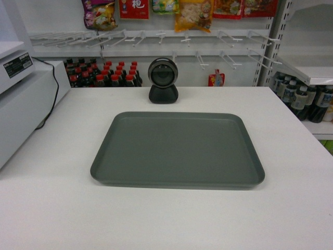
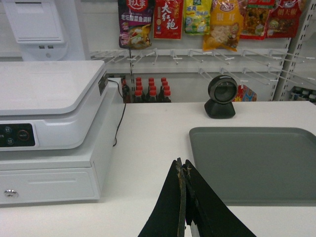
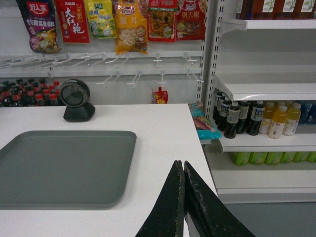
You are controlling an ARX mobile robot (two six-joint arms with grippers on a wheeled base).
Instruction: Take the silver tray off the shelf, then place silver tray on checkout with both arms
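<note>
Grey-green silver tray [image 1: 177, 150] flat on checkout [image 1: 156, 219], rounded corners, both hands closed, empty

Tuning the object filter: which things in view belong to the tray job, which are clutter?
Job: silver tray lying flat on checkout; left gripper and right gripper, both shut, clear of it.
Clutter: round black scanner, white register, hanging snack bags, bottled drinks.

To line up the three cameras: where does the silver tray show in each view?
Head: silver tray centre, flat on the checkout.
Left wrist: tray lower right, cut by the edge.
Right wrist: tray lower left, cut off.
Shared landmark: black round scanner behind it.
</note>
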